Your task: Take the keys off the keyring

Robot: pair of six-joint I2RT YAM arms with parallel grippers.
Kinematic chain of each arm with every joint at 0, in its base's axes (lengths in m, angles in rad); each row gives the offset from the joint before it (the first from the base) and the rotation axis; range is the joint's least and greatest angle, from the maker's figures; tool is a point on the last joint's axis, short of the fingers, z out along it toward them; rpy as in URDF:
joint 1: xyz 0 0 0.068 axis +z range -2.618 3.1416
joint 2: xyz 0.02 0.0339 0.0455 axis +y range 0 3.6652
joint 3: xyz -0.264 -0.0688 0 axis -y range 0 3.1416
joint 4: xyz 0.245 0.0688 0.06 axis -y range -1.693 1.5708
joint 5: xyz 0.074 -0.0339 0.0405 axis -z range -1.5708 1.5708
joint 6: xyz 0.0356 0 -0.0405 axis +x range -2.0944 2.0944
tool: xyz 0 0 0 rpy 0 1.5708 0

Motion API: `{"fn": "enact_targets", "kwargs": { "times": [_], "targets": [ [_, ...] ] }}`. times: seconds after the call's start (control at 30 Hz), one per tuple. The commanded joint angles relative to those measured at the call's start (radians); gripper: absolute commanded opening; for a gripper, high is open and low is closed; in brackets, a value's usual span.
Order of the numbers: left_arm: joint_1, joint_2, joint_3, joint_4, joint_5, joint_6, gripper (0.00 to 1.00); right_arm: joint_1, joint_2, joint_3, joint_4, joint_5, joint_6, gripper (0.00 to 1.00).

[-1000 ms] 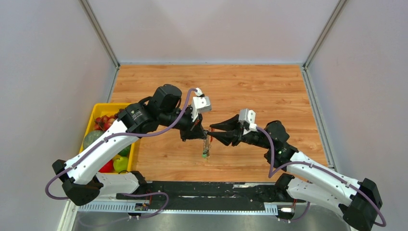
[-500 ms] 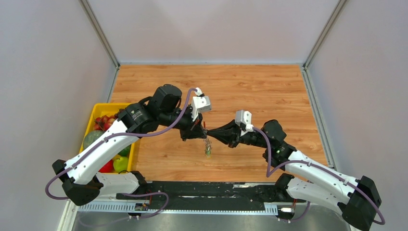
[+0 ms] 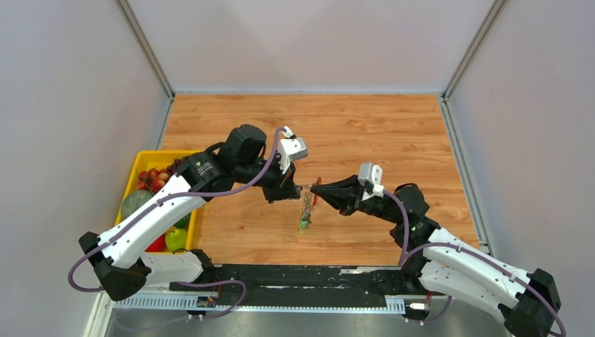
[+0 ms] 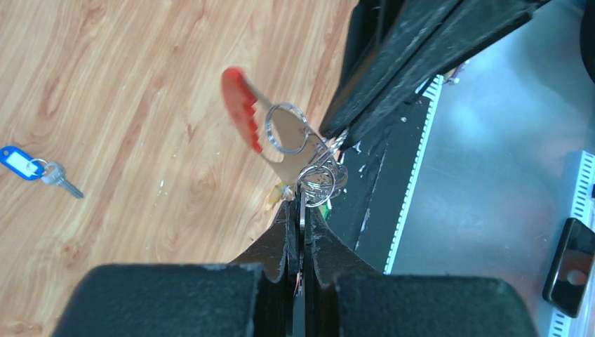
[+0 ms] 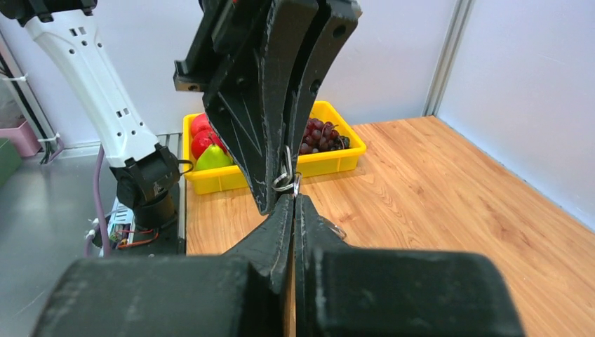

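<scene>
My left end effector (image 4: 302, 205) is pinched tight, with the edge of one of the silver split rings (image 4: 320, 175) caught between its fingers. From those rings stands the keyring (image 4: 286, 145), a small elongated holder of dull pale material, with its red curved toothed piece (image 4: 239, 107) sticking out past it. A larger loop of wire lies across the holder's face.

My right end effector (image 5: 293, 199) is also narrowed to nothing, fingers pressed together. Its tip meets the left one's tip at the same cluster of rings. I cannot tell whether it grips a ring or only touches them.

In the top view the two tips face each other over the middle of the wooden surface (image 3: 393, 133), and the bunch hangs below them. A green-tagged key (image 3: 302, 225) is at its lowest end; whether that end touches the wood I cannot tell.

One silver key with a blue plastic tag (image 4: 21, 163) lies flat on the surface by itself, well apart from the bunch.

A yellow plastic bin (image 3: 130, 181) of fruit sits at the left edge of the surface, beside my left arm.
</scene>
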Motion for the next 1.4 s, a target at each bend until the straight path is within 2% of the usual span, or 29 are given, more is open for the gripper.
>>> {"fn": "enact_targets", "kwargs": {
  "times": [0.0, 0.2, 0.4, 0.5, 0.63, 0.8, 0.93, 1.17, 1.37],
  "targets": [
    [0.016, -0.002, -0.056, 0.076, 0.021, -0.066, 0.00, 0.002, -0.023, -0.026, 0.160, 0.061, 0.059, 0.00],
    [0.016, 0.011, -0.108, 0.137, 0.129, -0.088, 0.00, 0.002, 0.017, -0.021, 0.190, 0.029, 0.076, 0.00],
    [0.016, 0.023, -0.121, 0.169, 0.119, -0.097, 0.00, 0.002, 0.045, -0.006, 0.178, 0.027, 0.081, 0.00],
    [0.019, 0.027, -0.117, 0.150, 0.021, -0.103, 0.00, 0.002, 0.001, -0.017, 0.138, 0.143, 0.066, 0.00],
    [0.084, 0.034, -0.145, 0.162, -0.071, -0.157, 0.00, 0.002, -0.074, -0.055, 0.101, 0.369, 0.049, 0.00],
    [0.180, 0.025, -0.222, 0.252, -0.179, -0.204, 0.00, 0.003, -0.146, -0.096, 0.074, 0.602, 0.047, 0.00],
    [0.220, 0.058, -0.268, 0.347, -0.244, -0.215, 0.01, 0.002, -0.163, -0.097, 0.037, 0.695, 0.041, 0.00],
    [0.278, 0.287, -0.300, 0.633, -0.347, -0.287, 0.00, 0.002, -0.186, -0.099, 0.004, 0.740, 0.027, 0.00],
    [0.347, 0.526, -0.209, 0.710, -0.384, -0.319, 0.06, 0.002, -0.203, -0.086, -0.041, 0.755, 0.008, 0.00]
  ]
}}
